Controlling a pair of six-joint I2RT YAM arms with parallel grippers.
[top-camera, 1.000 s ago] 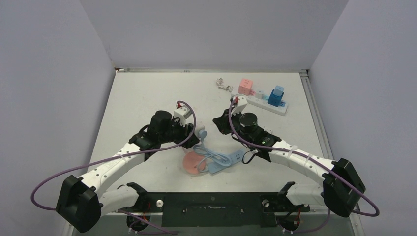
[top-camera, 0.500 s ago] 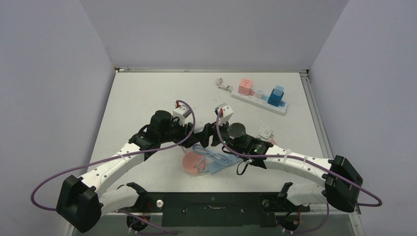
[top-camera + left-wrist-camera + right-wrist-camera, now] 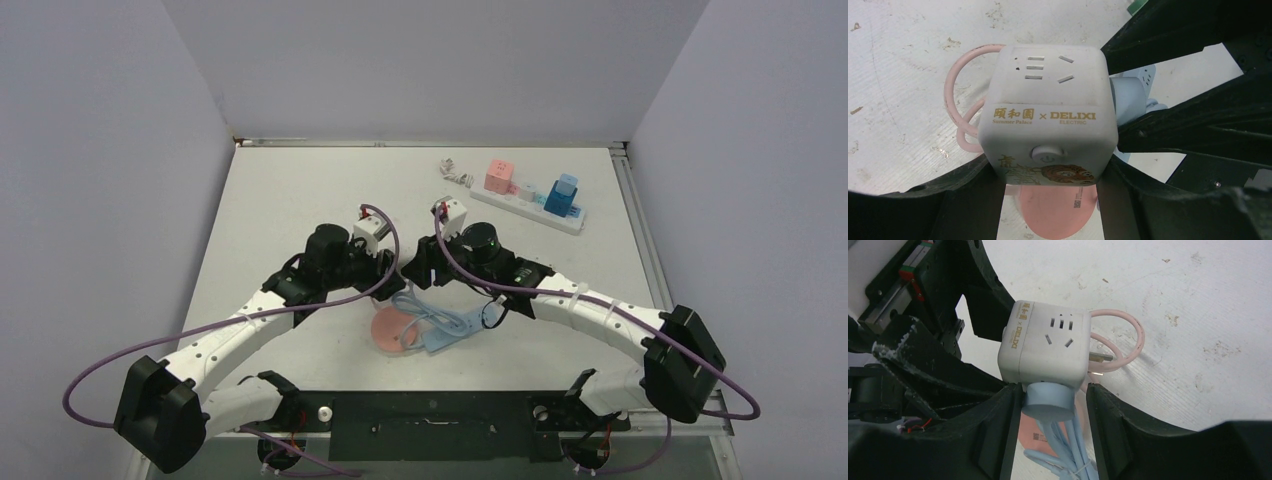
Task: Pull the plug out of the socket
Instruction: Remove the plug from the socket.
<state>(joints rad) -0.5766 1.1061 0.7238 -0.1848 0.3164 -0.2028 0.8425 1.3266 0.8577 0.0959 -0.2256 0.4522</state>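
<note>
"So, where is the plug (image 3: 1048, 401) for you right now?"

"You'll find it seated in one side of the white socket cube (image 3: 1048, 100), near the middle of the table (image 3: 290, 190), where your two arms meet. It is round and pale blue, and its blue cable (image 3: 1070, 450) trails off it in loops."

"And your left gripper (image 3: 1048, 205)?"

"Its jaws are pinching the lower part of the cube, one finger against each side. The cube's switch button faces that wrist camera."

"What about your right gripper (image 3: 1054, 395)?"

"It straddles the plug with its jaws spread. One finger looks to be against the plug's rim, while on the other side you can see a gap, so the plug is not clamped."

"Anything else near you?"

"A pink cord (image 3: 960, 100) curls beside the cube. A pink disc (image 3: 393, 330) lies on the table close by, with the cable crossing its edge. A white power strip (image 3: 530, 207) sits well apart at the far right, with a pink block and a blue block standing on it."
</note>
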